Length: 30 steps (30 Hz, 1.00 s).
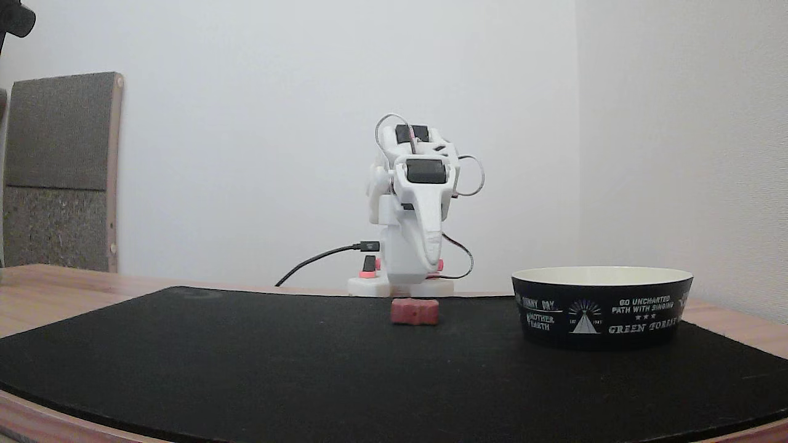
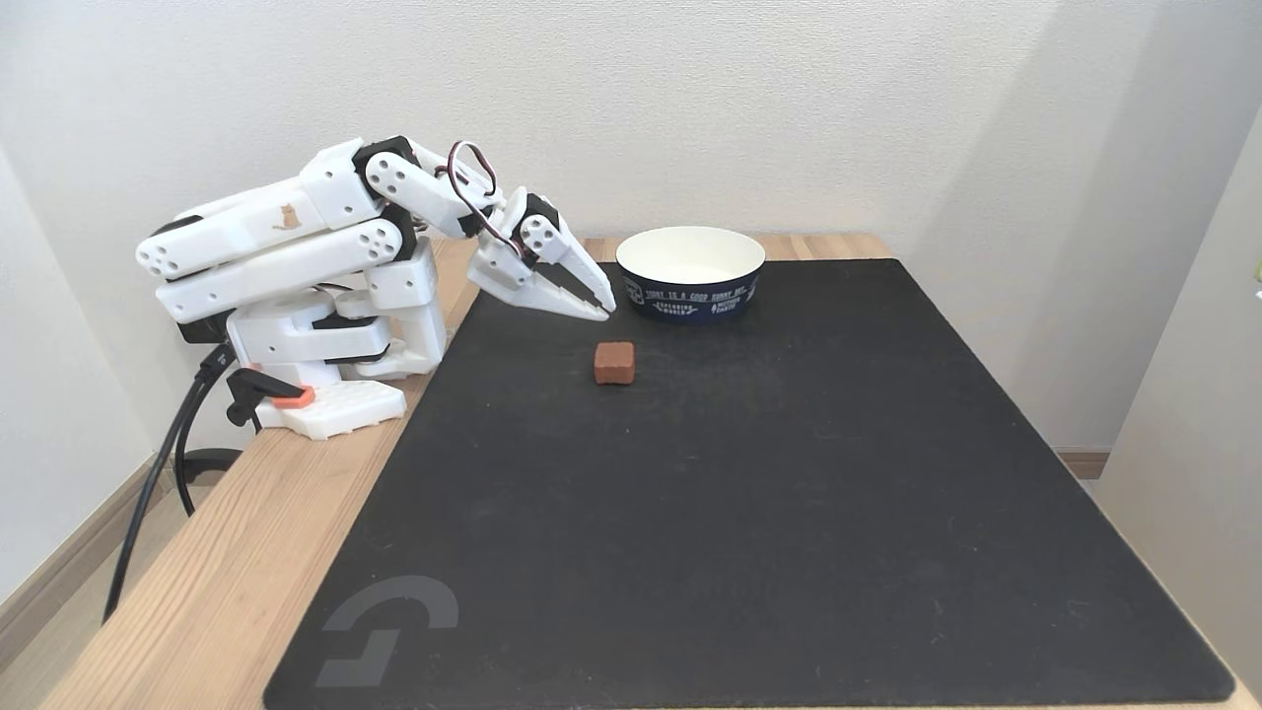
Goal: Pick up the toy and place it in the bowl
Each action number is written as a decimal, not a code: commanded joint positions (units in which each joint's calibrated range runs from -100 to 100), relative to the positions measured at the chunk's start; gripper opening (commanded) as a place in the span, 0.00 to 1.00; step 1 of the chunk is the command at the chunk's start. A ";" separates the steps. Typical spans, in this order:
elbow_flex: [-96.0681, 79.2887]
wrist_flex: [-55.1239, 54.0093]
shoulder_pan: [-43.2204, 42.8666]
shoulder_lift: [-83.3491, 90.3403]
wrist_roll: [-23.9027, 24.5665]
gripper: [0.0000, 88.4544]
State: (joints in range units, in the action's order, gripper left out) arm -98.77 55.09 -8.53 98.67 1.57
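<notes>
The toy (image 2: pixel 613 363) lies on the black mat (image 2: pixel 749 513) near its edge by the robot base, just ahead of and below the gripper (image 2: pixel 601 306), whose fingers are pressed together and hold nothing. The bowl (image 2: pixel 690 296) sits at one edge of the mat, against a pale wall (image 2: pixel 789 99).

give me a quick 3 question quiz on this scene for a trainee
1. True or false: the toy lies inside the bowl.
2. What does the toy rest on? A) bare wood B) black mat C) the robot base
3. Fill in: in the high fixed view, the tool hangs above the mat, its fingers drawn ____.

Key
1. False: it sits on the mat, apart from the bowl.
2. B
3. together; it holds nothing.
</notes>
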 commanded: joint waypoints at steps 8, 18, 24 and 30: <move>-0.69 -1.40 0.21 0.83 0.05 0.33; 2.38 -0.73 0.54 -4.59 0.15 0.48; 18.78 -0.64 0.38 -34.85 0.20 0.48; 29.42 0.88 -0.21 -55.11 3.75 0.48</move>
State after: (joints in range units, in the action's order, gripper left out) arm -76.19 55.00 -8.53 52.87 2.34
